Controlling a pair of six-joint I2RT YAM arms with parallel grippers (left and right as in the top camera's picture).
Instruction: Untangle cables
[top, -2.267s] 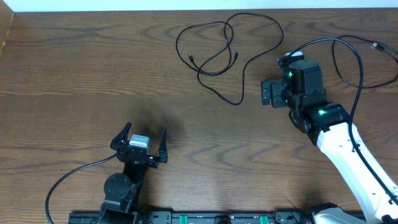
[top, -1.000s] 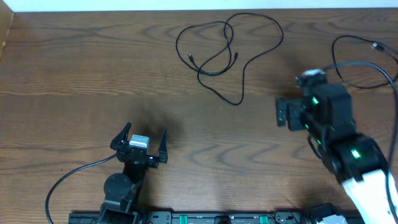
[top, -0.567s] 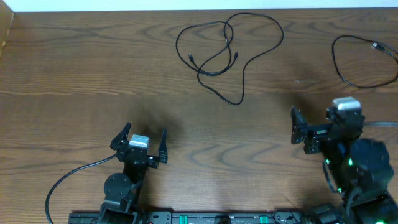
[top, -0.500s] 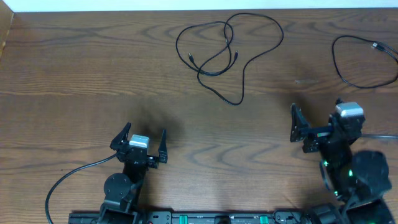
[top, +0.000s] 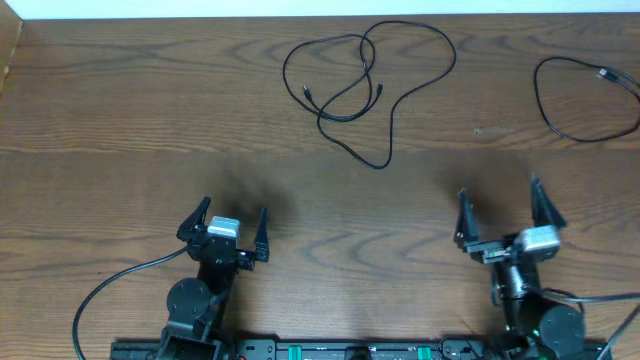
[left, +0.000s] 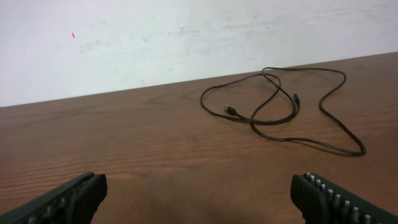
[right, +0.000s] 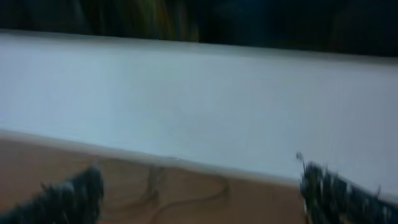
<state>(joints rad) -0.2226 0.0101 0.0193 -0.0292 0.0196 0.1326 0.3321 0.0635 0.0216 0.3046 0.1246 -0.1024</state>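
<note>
Both my left end effector (top: 234, 208) and right end effector (top: 498, 188) sit at the desk's (top: 120, 120) near edge, fingers wide apart and empty. The right has just pulled back. One cable (top: 570, 134) lies alone at the desk's far right and the looped cable (top: 352, 117) lies far centre, so I judge them separated. No containers.

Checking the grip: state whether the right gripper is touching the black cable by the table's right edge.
Apart. The overhead view shows bare tabletop between the right gripper and the black cable.
</note>
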